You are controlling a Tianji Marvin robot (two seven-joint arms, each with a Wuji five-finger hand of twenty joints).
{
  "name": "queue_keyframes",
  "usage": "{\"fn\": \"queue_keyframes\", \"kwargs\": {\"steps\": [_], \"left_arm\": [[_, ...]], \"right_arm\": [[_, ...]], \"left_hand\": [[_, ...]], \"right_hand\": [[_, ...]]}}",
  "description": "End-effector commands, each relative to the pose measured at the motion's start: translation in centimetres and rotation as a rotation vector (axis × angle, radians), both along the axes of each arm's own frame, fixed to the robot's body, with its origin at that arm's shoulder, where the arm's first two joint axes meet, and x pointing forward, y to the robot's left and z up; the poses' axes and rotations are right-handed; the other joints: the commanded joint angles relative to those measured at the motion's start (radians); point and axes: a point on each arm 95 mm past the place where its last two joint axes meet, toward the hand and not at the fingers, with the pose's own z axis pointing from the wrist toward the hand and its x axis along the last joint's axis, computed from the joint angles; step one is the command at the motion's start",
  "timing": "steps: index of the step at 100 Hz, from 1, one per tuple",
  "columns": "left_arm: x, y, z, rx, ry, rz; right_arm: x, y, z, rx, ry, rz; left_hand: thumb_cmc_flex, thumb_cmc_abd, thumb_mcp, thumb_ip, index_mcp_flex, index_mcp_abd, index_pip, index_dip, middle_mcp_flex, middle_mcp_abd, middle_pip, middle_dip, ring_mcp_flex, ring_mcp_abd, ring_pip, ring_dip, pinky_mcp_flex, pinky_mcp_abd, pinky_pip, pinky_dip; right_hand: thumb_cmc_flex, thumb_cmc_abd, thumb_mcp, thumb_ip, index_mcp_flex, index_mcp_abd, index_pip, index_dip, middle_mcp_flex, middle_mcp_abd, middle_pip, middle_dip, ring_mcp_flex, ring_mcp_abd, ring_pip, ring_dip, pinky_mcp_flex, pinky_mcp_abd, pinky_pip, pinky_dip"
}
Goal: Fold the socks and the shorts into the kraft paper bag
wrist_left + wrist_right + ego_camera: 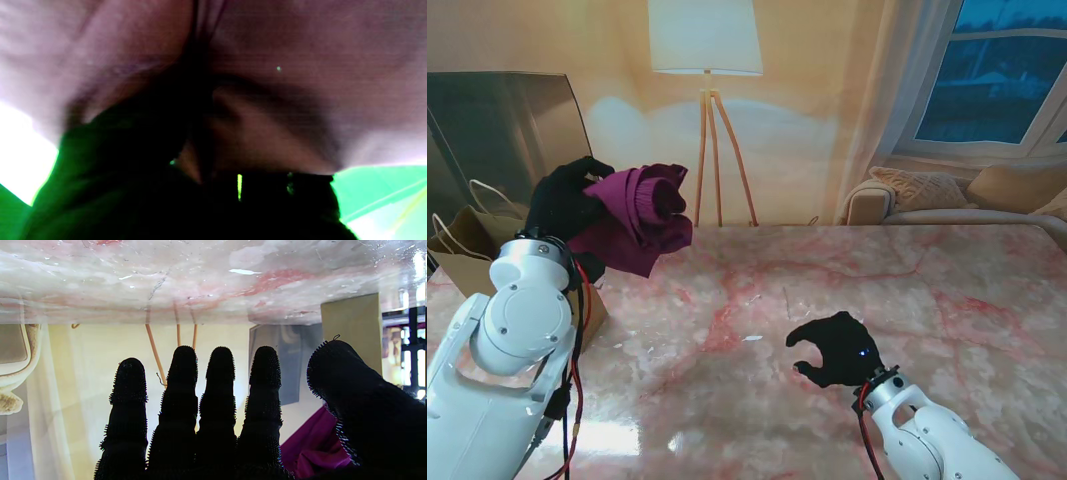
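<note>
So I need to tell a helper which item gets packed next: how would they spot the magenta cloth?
Look to the left side of the pink marble table, by the kraft paper bag. The bunched magenta cloth is lifted off the table in the black-gloved left hand, the only garment in view.

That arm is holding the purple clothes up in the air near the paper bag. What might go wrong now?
The magenta bundle hangs loosely from the left hand, with folds drooping beyond the fingers, so it may unfold or slip.

The kraft paper bag sits at the table's left edge, partly hidden behind the arm; the drop could miss its mouth or tip it.

The right hand hovers far away, too distant to steady anything.
</note>
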Motion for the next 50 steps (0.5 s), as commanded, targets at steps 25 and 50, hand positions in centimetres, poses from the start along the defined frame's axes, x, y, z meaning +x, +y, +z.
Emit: {"fn": "queue_keyframes", "kwargs": {"steps": [25,50], "left_arm": [[-0.2,3.3,4.8,-0.063,-0.065,0.087],[-0.4,5.6,6.7,-0.083,-0.032,0.114]], "right_arm": [[-0.3,0.5,-0.5,0.01,0.019,0.002],[-0.1,0.7,-0.6,0.026,0.016,-0.007]], "left_hand": [[0.076,0.043,0.026,0.004,0.046,-0.007,0.031,0.0,0.059,-0.023,0.04,0.032,0.033,0.02,0.016,-0.011,0.003,-0.013,0.016,0.016],[0.087,0.052,0.008,0.009,0.043,0.002,0.024,-0.002,0.063,-0.015,0.042,0.033,0.03,0.022,0.026,-0.011,0.001,-0.009,0.02,0.026]], "right_hand": [[-0.014,0.017,-0.018,0.057,-0.034,0.002,-0.022,-0.002,-0.02,0.014,-0.001,-0.007,-0.001,0.002,-0.021,-0.009,-0.014,0.005,0.003,-0.007],[-0.013,0.016,-0.017,0.057,-0.038,0.001,-0.022,-0.002,-0.024,0.013,-0.001,-0.007,-0.006,0.001,-0.022,-0.008,-0.016,0.004,0.002,-0.005]]}}
